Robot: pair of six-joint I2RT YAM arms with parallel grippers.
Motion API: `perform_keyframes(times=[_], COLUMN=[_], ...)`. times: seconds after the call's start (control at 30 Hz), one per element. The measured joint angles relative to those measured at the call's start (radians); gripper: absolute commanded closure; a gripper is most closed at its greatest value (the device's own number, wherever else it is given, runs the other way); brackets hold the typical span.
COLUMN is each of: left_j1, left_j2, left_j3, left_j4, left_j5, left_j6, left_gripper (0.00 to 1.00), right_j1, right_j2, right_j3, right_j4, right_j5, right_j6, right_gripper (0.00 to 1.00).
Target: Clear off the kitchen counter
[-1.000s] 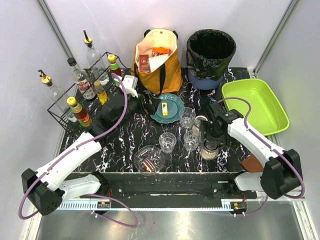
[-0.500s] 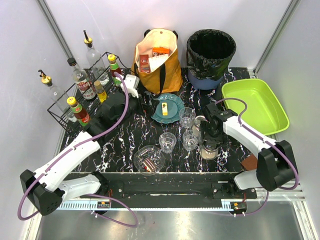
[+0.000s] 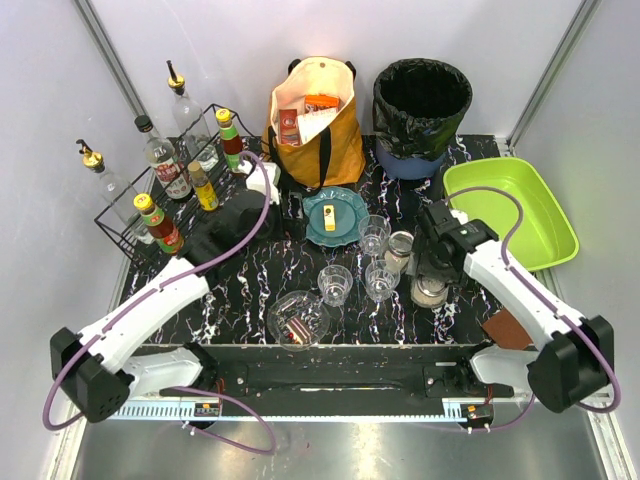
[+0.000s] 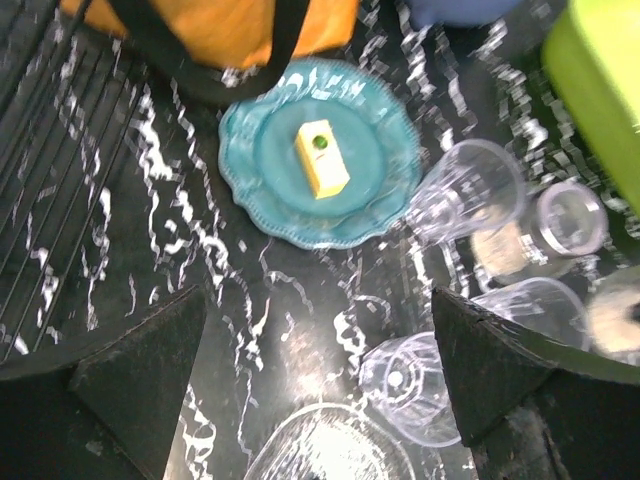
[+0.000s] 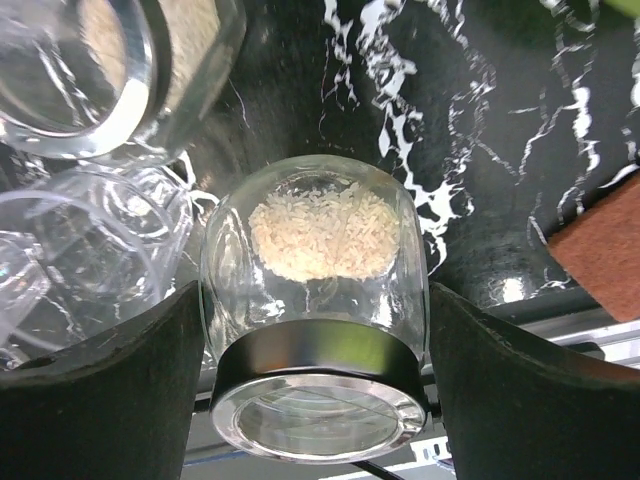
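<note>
The kitchen counter (image 3: 250,275) is black with white veins. My right gripper (image 5: 315,300) is shut on a glass jar of rice (image 5: 318,290), one finger pressed against each side; in the top view the jar (image 3: 430,291) is at the counter's right front. My left gripper (image 4: 320,300) hangs open and empty high over the counter's middle. Below and ahead of it are a teal plate (image 4: 320,165) carrying a yellow block, a clear glass (image 4: 415,385) and a glass bowl (image 3: 298,320).
Two more glasses (image 3: 374,235) (image 3: 381,280) and a second jar (image 3: 400,247) crowd just left of the held jar. A wire rack of bottles (image 3: 150,200) is at left. Orange bag (image 3: 315,120) and black bin (image 3: 422,105) stand behind. A lime-green tray (image 3: 510,215) and a brown pad (image 3: 508,327) are at right.
My right gripper's jaws have closed in on the rice jar, and jar and gripper have shifted slightly right and away from the glasses. The left arm has drifted a little.
</note>
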Motion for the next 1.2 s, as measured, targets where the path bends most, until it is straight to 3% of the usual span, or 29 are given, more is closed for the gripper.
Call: perform_keyframes(times=[0.13, 0.37, 0.43, 0.5, 0.57, 0.87, 1.2], left_j1=[0.0, -0.035, -0.048, -0.056, -0.056, -0.056, -0.056], left_j2=[0.067, 0.134, 0.152, 0.16, 0.158, 0.122, 0.129], left_j3=[-0.008, -0.026, -0.027, -0.04, -0.064, -0.198, -0.322], left_j4=[-0.069, -0.266, -0.327, -0.378, -0.416, -0.571, -0.51], left_j5=[-0.045, -0.212, -0.236, -0.242, -0.24, -0.201, -0.088], left_j6=[-0.041, -0.148, -0.185, -0.22, -0.255, -0.41, -0.489], left_gripper=[0.15, 0.23, 0.3, 0.46, 0.53, 0.56, 0.62], right_j1=[0.0, 0.0, 0.0, 0.0, 0.0, 0.0, 0.0], right_j2=[-0.04, -0.05, -0.052, -0.052, -0.052, -0.041, 0.006], right_j3=[0.091, 0.251, 0.288, 0.321, 0.354, 0.496, 0.58], right_j4=[-0.056, -0.141, -0.152, -0.158, -0.164, -0.153, -0.02], right_j5=[0.054, 0.13, 0.14, 0.141, 0.142, 0.137, 0.069], right_j6=[0.013, 0.021, 0.019, 0.015, 0.007, -0.063, -0.124], right_gripper=[0.74, 0.76, 0.76, 0.75, 0.75, 0.78, 0.83])
